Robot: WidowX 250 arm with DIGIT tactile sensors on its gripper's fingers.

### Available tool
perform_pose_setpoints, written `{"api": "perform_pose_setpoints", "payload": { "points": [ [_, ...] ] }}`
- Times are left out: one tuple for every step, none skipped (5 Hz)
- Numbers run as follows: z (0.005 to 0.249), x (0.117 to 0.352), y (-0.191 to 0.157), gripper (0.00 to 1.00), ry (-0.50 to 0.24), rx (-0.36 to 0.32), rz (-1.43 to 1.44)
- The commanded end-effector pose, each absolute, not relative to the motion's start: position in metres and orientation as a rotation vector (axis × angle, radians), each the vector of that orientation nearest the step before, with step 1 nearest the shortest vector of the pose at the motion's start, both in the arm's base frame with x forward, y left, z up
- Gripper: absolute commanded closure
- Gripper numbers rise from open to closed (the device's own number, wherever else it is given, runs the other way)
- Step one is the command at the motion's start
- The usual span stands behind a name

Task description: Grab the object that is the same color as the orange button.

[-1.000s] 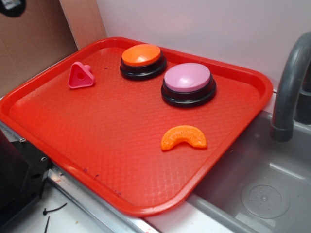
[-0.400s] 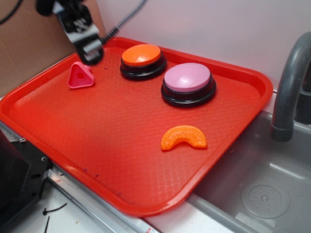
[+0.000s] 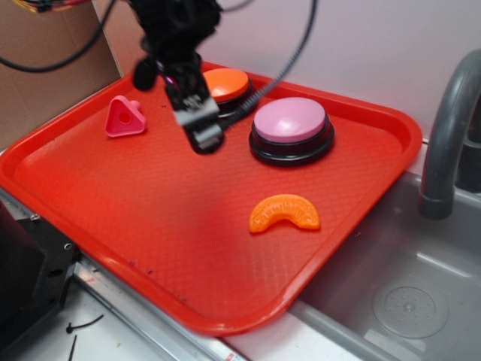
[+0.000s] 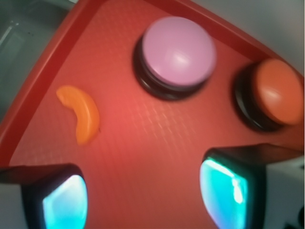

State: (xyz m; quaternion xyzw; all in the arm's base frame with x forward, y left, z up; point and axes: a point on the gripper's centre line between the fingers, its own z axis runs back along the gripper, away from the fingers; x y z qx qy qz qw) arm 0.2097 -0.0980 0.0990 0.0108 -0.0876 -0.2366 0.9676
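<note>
One small orange crescent (image 3: 285, 212) is what we are after, and it lies flat on the red tray (image 3: 98, 195) toward the tray's right edge, on the side nearest the grey sink (image 3: 406, 301). From the exterior view its long axis runs roughly left to right across the tray, the arch humped toward the pink button (image 3: 291, 129) and both tips pointing down toward the tray's near rim. In our wrist view the crescent (image 4: 80, 113) appears on the left, its length running from upper left to lower right, the hollow side facing the lower left.

We see our gripper (image 3: 201, 134) hanging above the tray's middle, just in front of the orange button (image 3: 224, 85) and to the left of the pink button. It partly hides the orange button in the exterior view. The crescent is well apart from it, off toward the sink side, with bare tray between them.

Our two fingers (image 4: 62, 200) stand spread wide at the bottom of the wrist view, with only textured tray surface showing in the gap; they hold nothing. The crescent sits beyond the left finger, outside the gap rather than between the pads.

A pink triangular piece (image 3: 124, 117) rests near the tray's far left corner.
</note>
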Motion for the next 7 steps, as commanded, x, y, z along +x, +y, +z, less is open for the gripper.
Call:
{"api": "perform_pose_setpoints", "payload": {
  "points": [
    [0.073,0.232,-0.132,0.0,-0.192,0.023,-0.463],
    [0.057,0.236,-0.144,0.0,-0.149,0.017,-0.476],
    [0.047,0.237,-0.154,0.0,-0.123,0.036,-0.502],
    [0.038,0.239,-0.157,0.0,-0.088,0.046,-0.498],
    [0.031,0.24,-0.154,0.0,-0.055,0.047,-0.49],
    [0.029,0.238,-0.152,0.94,-0.044,0.043,-0.475],
    [0.028,0.236,-0.148,1.0,-0.032,0.033,-0.458]
  ]
}}
